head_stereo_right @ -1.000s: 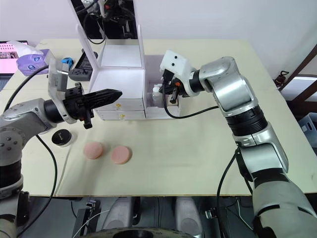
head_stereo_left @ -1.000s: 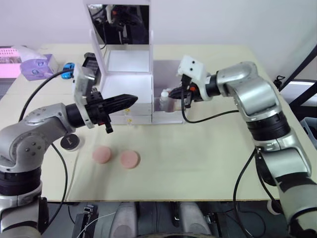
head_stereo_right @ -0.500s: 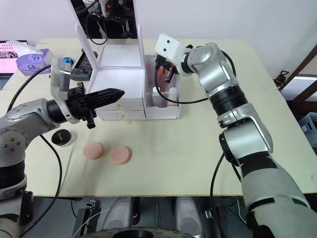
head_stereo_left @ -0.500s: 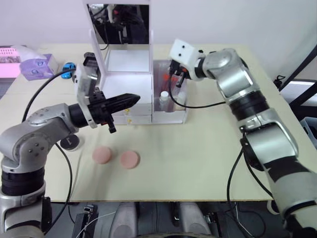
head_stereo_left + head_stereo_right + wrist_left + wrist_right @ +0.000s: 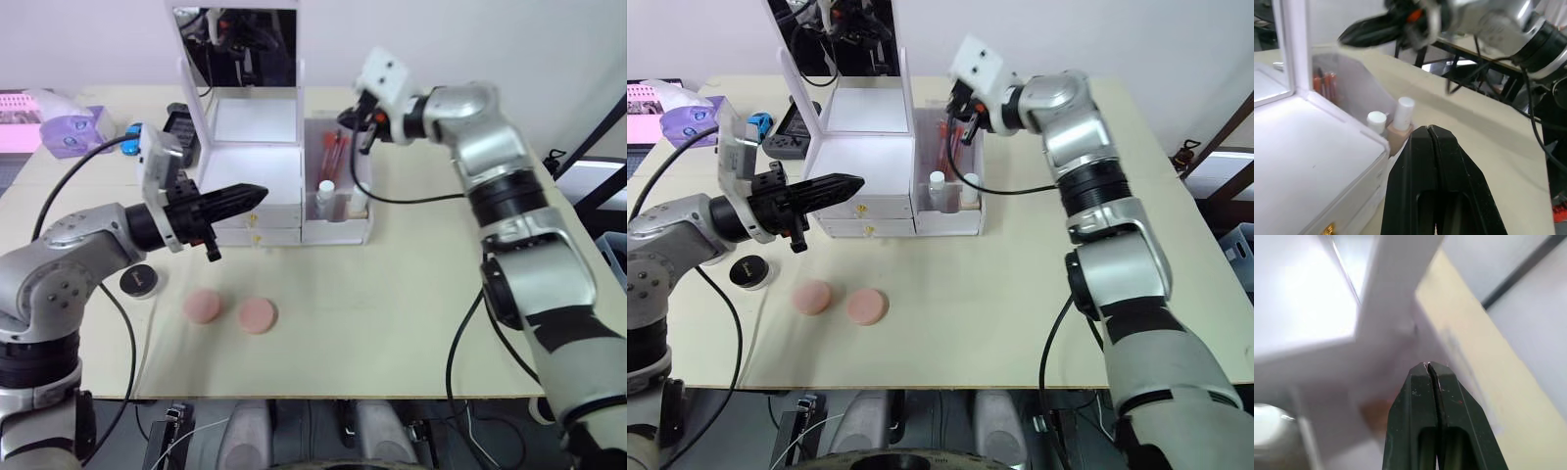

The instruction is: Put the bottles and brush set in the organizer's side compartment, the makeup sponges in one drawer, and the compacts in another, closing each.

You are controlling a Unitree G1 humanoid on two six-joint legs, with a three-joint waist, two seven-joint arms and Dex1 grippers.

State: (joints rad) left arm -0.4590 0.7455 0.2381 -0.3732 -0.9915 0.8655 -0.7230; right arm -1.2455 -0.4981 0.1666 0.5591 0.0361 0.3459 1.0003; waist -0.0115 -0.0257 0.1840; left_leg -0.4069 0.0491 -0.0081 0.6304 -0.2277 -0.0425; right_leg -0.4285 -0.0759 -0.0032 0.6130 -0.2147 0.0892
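Bottles (image 5: 950,186) in side compartment (image 5: 972,217) | sponges (image 5: 838,301) on table, probably untouched

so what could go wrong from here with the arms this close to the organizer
1. The right gripper, shut and empty, hangs over the side compartment; swinging away low, it could clip the two white-capped bottles standing there, or the mirror panel.
2. The left gripper, shut, points at the drawer block; pushing forward might shove the organizer rather than open a drawer.
3. The compact lies near the left arm's cable, which could drag it.
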